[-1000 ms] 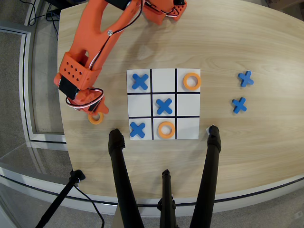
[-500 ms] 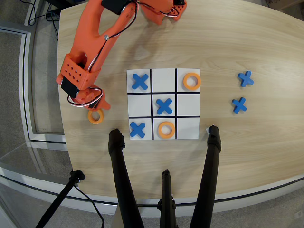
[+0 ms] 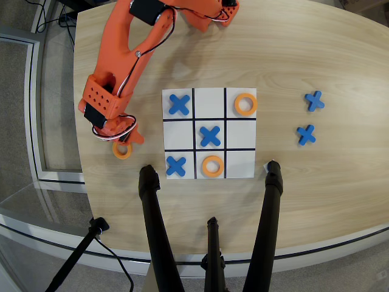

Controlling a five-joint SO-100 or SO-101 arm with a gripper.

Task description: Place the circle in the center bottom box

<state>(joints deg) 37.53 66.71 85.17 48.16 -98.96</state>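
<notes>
A small flat orange plastic ring (image 3: 122, 149) lies on the pale wooden desk (image 3: 316, 73), left of the board in the overhead view and well clear of its edge. The orange arm's gripper (image 3: 123, 137) hangs right over the ring's upper rim; whether its jaws are apart or together cannot be told from above.

The white three-by-three board with black lines (image 3: 240, 129) sits mid-desk. Its middle cell in the row nearest the arm's base (image 3: 209, 101), at the top of the view, is bare. Blue X-shaped pieces fill the top-left (image 3: 179, 104), middle (image 3: 209, 135) and bottom-left (image 3: 175, 165) cells. Orange rings rest in the top-right (image 3: 245, 104) and bottom-middle (image 3: 212, 165) cells. Two more blue X pieces (image 3: 314, 100) (image 3: 306, 134) lie on the desk to the right of the board.
</notes>
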